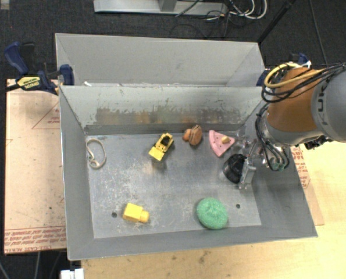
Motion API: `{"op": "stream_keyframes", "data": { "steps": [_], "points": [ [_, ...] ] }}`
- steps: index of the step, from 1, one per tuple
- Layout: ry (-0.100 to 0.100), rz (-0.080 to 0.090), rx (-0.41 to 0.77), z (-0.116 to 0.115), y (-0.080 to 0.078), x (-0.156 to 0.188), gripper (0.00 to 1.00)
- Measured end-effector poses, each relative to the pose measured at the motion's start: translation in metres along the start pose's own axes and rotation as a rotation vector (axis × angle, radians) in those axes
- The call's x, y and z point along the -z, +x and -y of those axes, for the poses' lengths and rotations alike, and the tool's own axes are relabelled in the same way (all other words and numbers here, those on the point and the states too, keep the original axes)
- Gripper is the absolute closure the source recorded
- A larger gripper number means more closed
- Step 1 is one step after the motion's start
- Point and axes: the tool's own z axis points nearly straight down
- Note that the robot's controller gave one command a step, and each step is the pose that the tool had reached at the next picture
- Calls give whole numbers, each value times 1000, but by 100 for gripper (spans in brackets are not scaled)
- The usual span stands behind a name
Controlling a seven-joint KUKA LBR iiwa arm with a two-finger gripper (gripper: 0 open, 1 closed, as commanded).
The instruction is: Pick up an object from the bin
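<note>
One small black rounded thing closest to the work: lies on the right part of the floor of the grey bin, hard against the left side of the gripper. Cannot tell whether touching or only just beside, nor whether already inside the gripper's grasp. Degree of opening: cannot tell either, with dark housing and cables in the way; hence no claim of a hold. Judged the likely target, simply as the nearest piece to a gripper set low, almost at the floor. Just up and to the left, a pink wedge with a yellowish spot, flat near the foot of the back wall; close enough to be nudged by a careless lift. Further left along that same line, a brown lump, then a yellow toy truck, askew; a natural resting line for loose pieces, right at the base of the slanted wall. Toward the front, a green fuzzy ball, near the gripper but clearly apart. Well off to the left, a yellow block and a metal ring clip, out of the way. Plenty of bare metal between pieces, so room enough to close on the black thing alone. Reaches in over the right rim: arm bent above the bin, wrist angled down and leftward, presumably for a top-down approach.
</note>
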Motion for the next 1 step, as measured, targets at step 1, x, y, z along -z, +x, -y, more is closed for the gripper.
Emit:
{"op": "stream_keyframes", "data": {
  "steps": [1],
  "points": [
    [0,0,0,0,0,1,100]
  ]
}}
